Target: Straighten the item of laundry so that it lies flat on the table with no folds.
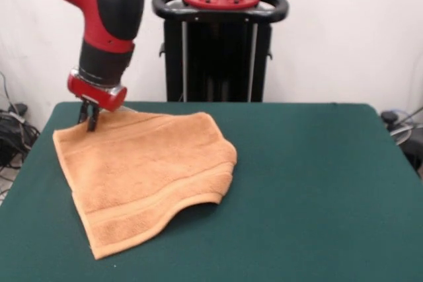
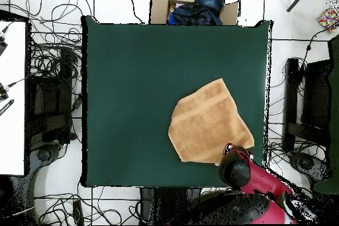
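The item of laundry is an orange-tan towel on the left half of the green table. Most of it lies spread out, with a woven stripe band along its near end. Its right edge is doubled over into a rounded hump, and the near right corner lifts off the cloth. My gripper points down at the towel's far left corner, shut on the edge there. In the overhead view the towel lies by the table's lower right edge, and the red arm covers the gripper but not that corner.
The black pedestal stands behind the table's far edge. A cardboard box of dark clothes sits on the floor beyond the table's top edge in the overhead view. Cables and dark equipment flank the table.
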{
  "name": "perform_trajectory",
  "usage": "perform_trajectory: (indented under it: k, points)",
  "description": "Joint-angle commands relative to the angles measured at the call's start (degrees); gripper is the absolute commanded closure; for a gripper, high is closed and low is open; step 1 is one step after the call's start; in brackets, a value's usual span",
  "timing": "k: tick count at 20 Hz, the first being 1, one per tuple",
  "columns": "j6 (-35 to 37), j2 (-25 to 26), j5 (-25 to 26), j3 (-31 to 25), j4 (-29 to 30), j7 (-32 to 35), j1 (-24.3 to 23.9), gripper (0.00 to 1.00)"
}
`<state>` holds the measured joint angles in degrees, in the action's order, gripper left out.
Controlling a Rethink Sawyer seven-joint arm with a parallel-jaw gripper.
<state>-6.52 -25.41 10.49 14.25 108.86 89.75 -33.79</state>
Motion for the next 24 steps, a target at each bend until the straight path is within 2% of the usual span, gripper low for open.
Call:
perform_trajectory:
  k: [1, 5, 6, 10, 14, 17, 22, 24]
  points:
    - [4.0, 3.3, 2.7, -9.7, -1.0, 6.0, -4.6, 1.00]
    - [4.9, 2.7, 3.8, -12.8, -0.4, 5.7, -6.4, 1.00]
    - [5.3, 2.4, 4.0, -13.9, 0.0, 5.7, -7.2, 0.00]
    - [8.1, -7.0, 1.3, -16.1, 4.0, 8.5, -4.8, 0.00]
    - [14.4, -14.8, -4.7, -9.1, 4.0, 11.4, 4.3, 0.00]
    - [18.8, -16.8, -7.1, -6.7, 3.5, 12.7, 7.6, 0.00]
    - [19.2, -17.9, -10.3, -12.0, 5.7, 14.0, 6.7, 0.00]
    - [18.6, -16.8, -12.2, -12.2, 5.4, 15.3, 8.2, 0.00]
